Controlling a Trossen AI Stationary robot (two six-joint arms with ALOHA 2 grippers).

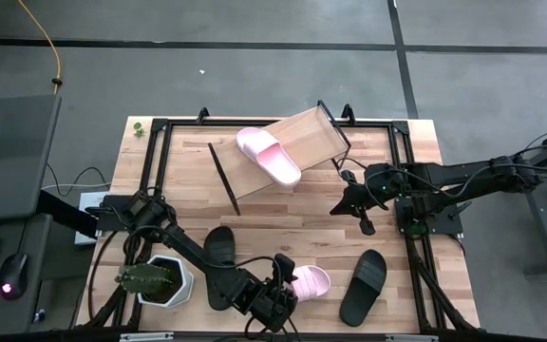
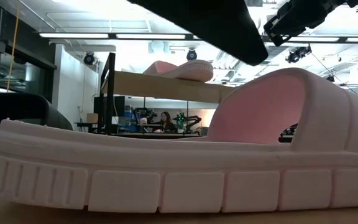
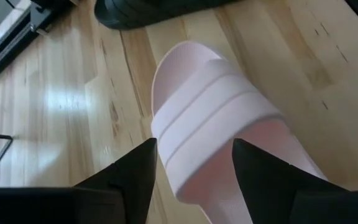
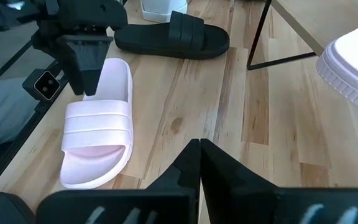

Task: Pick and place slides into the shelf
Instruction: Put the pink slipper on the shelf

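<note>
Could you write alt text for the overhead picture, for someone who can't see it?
Seen from above, the left hand hangs open at a pink slide on the wooden table's near edge, between two black slides. Another pink slide lies on the tilted shelf, and the right hand waits shut beside it.

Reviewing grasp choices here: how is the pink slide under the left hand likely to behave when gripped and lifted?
The pink slide looks like thick moulded foam, so probably light and fairly stiff, not floppy. Its wide strap arches over the sole and may give slightly under pinching. The flat ridged sole makes rolling unlikely. The left hand is open, its fingers still above the slide.
</note>
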